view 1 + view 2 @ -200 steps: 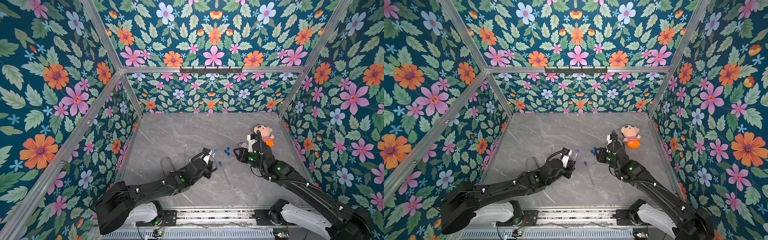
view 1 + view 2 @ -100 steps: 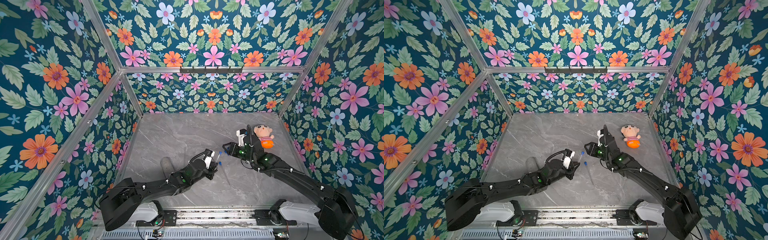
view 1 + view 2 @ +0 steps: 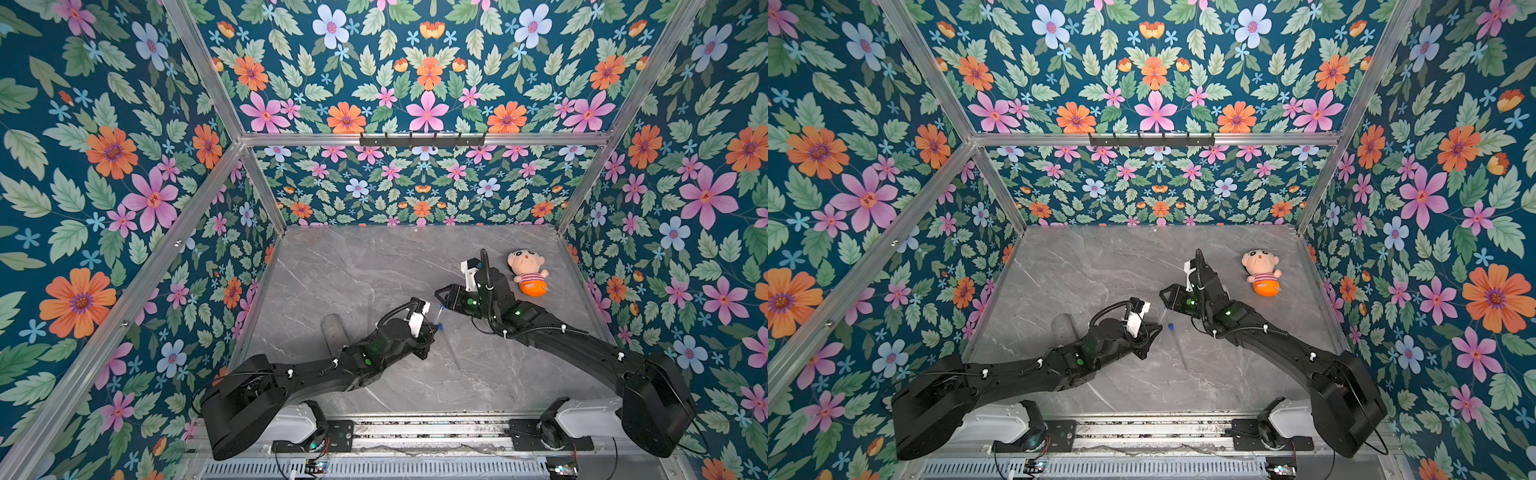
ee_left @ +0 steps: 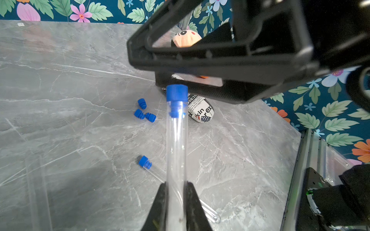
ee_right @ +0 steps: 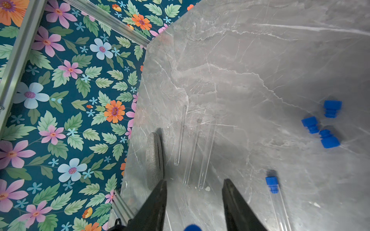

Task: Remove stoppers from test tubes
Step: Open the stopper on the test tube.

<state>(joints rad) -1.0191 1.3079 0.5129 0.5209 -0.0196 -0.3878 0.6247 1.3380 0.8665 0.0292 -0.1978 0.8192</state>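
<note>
- Past the halfway mark: my left gripper (image 4: 176, 185), jaws clenched on a test tube (image 4: 176, 144), holds it clear of the grey marble tabletop (image 3: 353, 270). Its blue stopper (image 4: 177, 95) is seated in the mouth.
- My right gripper (image 5: 194, 181) hangs at that capped end, jaws parted and empty. The blue stopper shows between them at the edge of the right wrist view, and I cannot tell whether either jaw touches it.
- Done, by my count: three loose stoppers (image 5: 310, 124) lie clustered on the marble, and three bare tubes (image 5: 208, 153) lie side by side next to a grey speckled cylinder (image 5: 154, 160).
- Left to do, as I judge it: the stopper in hand, then a second stoppered tube (image 5: 278, 204) lying flat on the table near my right gripper.
- The tubes are thin, clear and glossy with rounded bottoms, and they nearly vanish against the white-veined stone.
- The stoppers are bright blue plastic, each a ribbed plug under a wider head.
- Off to the side sit a newsprint-patterned can (image 4: 202, 111) and a soft plush doll (image 3: 525, 272), neither part of the job.
</note>
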